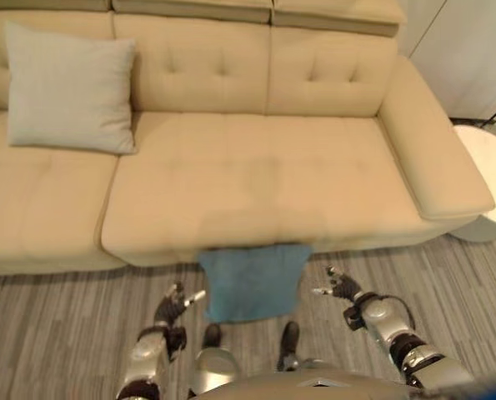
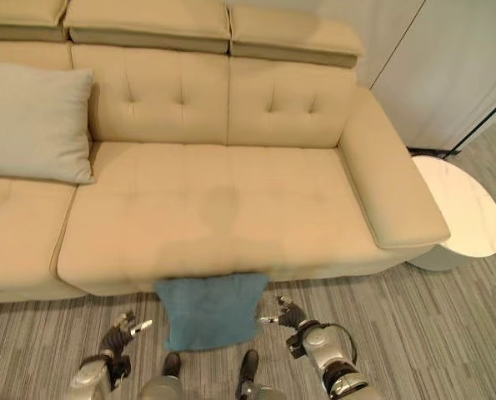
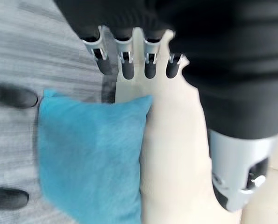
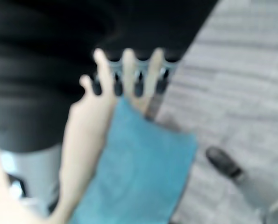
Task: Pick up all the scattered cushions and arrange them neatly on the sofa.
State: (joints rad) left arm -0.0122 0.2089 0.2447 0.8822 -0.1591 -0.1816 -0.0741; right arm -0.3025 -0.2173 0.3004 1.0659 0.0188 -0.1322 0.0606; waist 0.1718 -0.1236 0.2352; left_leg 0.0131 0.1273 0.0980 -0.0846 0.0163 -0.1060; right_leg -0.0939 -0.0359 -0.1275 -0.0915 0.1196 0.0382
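With the blue cushion (image 1: 253,282) on the floor leaning against the sofa (image 1: 256,179) front, close the left robot hand (image 1: 174,307) and right robot hand (image 1: 341,287), both spread wide, evenly on its side edges before lifting beside the grey cushion (image 1: 68,87).

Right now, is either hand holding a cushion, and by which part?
Nothing is held. The left hand and right hand are open on either side of the blue cushion, which leans against the sofa front on the floor.
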